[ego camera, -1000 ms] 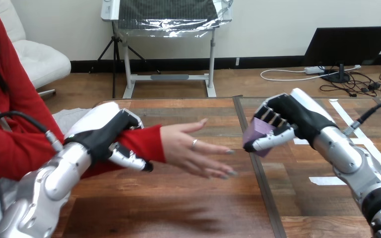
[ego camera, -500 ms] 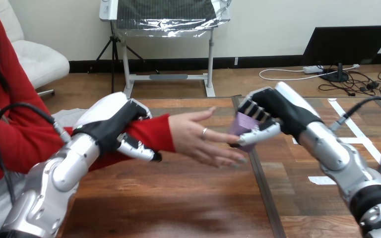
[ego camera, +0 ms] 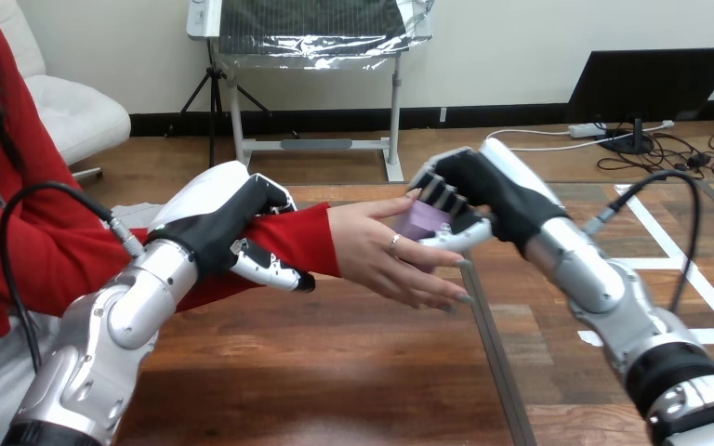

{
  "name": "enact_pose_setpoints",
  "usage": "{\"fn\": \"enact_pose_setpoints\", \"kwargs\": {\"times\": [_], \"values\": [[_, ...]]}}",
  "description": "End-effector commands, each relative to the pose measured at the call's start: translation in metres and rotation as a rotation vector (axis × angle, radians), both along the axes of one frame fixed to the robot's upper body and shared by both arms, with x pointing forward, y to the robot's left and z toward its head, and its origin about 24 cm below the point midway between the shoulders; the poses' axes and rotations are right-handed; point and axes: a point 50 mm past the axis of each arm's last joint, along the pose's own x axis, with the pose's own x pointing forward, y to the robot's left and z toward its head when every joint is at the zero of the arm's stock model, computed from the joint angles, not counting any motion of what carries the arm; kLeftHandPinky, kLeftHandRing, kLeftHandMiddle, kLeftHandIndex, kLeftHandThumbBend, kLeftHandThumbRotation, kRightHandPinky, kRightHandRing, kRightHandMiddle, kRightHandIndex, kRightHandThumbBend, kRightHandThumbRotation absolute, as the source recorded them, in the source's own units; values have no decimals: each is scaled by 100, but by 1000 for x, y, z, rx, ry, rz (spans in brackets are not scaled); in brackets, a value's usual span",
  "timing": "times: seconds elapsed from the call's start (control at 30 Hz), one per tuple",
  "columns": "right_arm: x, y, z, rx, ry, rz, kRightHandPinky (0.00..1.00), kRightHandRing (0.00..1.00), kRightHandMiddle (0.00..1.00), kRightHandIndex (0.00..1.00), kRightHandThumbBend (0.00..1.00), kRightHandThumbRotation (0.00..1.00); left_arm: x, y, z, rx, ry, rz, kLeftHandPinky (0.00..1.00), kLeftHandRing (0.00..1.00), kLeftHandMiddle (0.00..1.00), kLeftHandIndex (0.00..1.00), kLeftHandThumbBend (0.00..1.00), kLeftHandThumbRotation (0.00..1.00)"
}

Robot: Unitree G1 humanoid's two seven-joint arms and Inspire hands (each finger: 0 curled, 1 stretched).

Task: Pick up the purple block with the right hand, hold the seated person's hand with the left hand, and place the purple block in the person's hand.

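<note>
The robot's left hand (ego camera: 228, 228) reaches in from the lower left and wraps over the person's forearm, just behind the cuff of the red sleeve (ego camera: 309, 237). Its fingers (ego camera: 274, 271) curl underneath the sleeve, so the hand is clamped on the forearm. The palm and the contact under the arm are hidden.

The person's hand (ego camera: 381, 255) is stretched out flat and open above the middle of the worktop (ego camera: 335, 372), palm down, with its fingertips pointing right and slightly down.

The robot's right hand (ego camera: 488, 193) comes in from the lower right, and its arm is cut off at the bottom corner. Its fingers are curled over the purple block (ego camera: 420, 223) and its thumb is closed below it, gripping it. Most of the block is covered by those fingers, and only a pale purple face shows. The block is just beyond the person's index finger. Whether it touches the hand cannot be told.

The person's arm runs off the view's left edge.

Both robot hands are raised near the worktop's far edge. Below them lies a broad stretch of bare brown wood, reaching to the near edge. A dark seam (ego camera: 488, 334) runs from front to back under the person's fingertips. Strips of white tape (ego camera: 674, 264) lie on the right part, beside the right forearm.
</note>
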Motion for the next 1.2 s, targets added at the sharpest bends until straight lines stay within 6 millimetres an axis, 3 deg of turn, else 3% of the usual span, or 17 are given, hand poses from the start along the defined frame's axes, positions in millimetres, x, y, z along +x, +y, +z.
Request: {"fn": "enact_pose_setpoints", "kwargs": {"times": [0.0, 1.17], "values": [[14, 25, 51, 75, -178, 71, 32, 35, 40, 43, 83, 0, 22, -14, 64, -64, -228, -25, 27, 34, 41, 42, 73, 0], [14, 61, 60, 92, -176, 168, 31, 35, 39, 42, 85, 0, 19, -15, 57, -71, -220, -31, 28, 35, 42, 43, 74, 0]]}}
